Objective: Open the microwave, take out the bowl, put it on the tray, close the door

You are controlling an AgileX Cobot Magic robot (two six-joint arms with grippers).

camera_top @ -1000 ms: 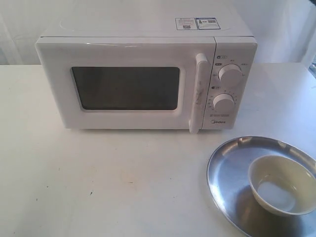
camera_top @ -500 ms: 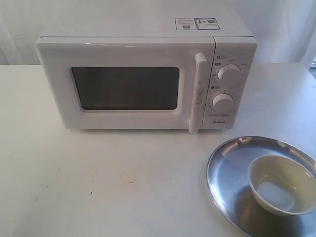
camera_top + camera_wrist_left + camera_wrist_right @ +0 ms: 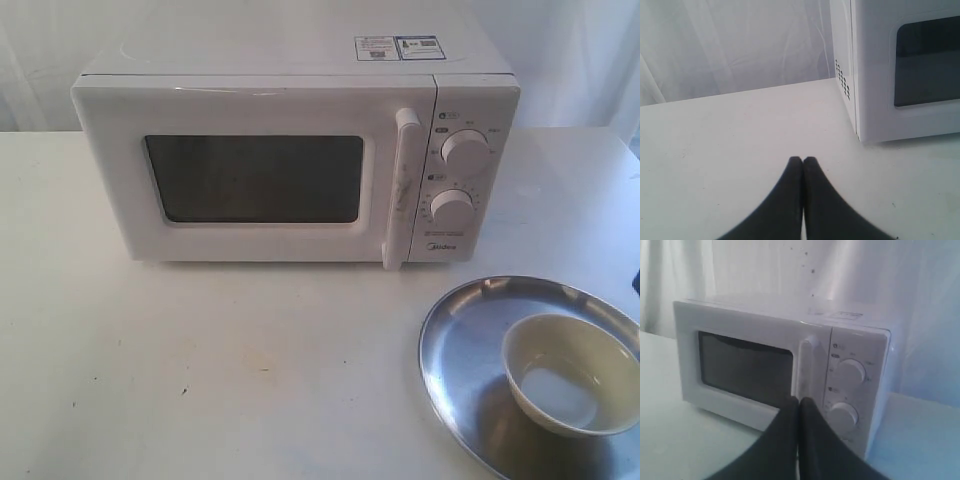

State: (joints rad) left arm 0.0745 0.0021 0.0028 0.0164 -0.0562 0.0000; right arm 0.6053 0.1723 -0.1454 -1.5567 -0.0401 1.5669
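Microwave (image 3: pixel 250 50): sitting at the back of the table (image 3: pixel 200 370), door (image 3: pixel 250 180) lying flush and closed.
Bowl (image 3: pixel 572 372): resting upright in the tray (image 3: pixel 455 350), front right of the microwave.
Left gripper (image 3: pixel 803 161): hovering over bare table beside the microwave, fingertips pressing together, empty.
Right gripper (image 3: pixel 799 401): pointing at the handle (image 3: pixel 403 190), pinching tight, empty.

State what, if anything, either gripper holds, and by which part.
Nothing is held. The left gripper and the right gripper are both shut with nothing between their fingers; the bowl sits in the tray, apart from both.
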